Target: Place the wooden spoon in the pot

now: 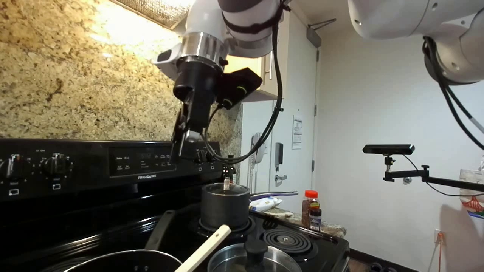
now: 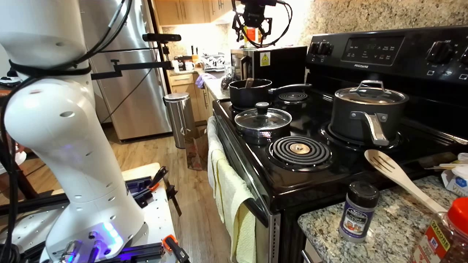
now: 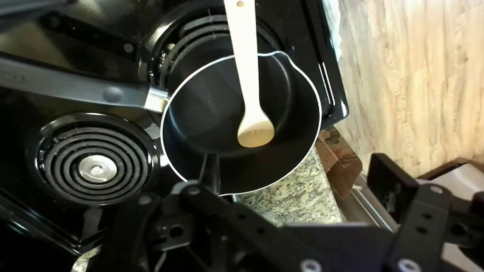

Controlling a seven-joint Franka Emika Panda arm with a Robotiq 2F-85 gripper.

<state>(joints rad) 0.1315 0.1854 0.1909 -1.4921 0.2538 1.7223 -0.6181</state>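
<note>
Hand point(image 3: 297, 172), one: fingers parted wide; hanging above the dark saucepan point(image 3: 204, 117) and apart from it. In the wrist view one finger overlaps the saucepan's rim, the other stands outside it.

Dark saucepan, one, uncovered: bare interior to either side of the wooden spoon point(image 3: 248, 79); handle extending toward the rear of the black stove point(image 2: 287, 179); pouring lip near the stove's front edge, with wood floor point(image 3: 393, 75) beyond.

Wooden spoon, pale tan, one: in the dark saucepan, rounded head low inside; contact with the base cannot be told. Long axis tilted; straight handle crosses the rim in the wrist view, its pierced end pointing up and toward the glass-lidded pan point(image 2: 252, 136).

Covered vessels, two: glass-lidded pan, black knob, between the dark saucepan and the front coil burner point(image 2: 289, 153); tall grey pot point(image 2: 343, 120), glass lid, metal handle, toward the rear.

Bare burners, two: front coil burner; rear coil burner point(image 2: 293, 96).

Granite tabletop point(image 2: 318, 226), at the stove's side edge: slotted wooden spoon point(image 2: 402, 179), one, head toward the stove; bottles, two: black-capped seasoning bottle point(image 2: 358, 213) near that edge, red-capped seasoning bottle point(image 2: 444, 237) overlapping the slotted spoon's handle end in an exterior view.
</note>
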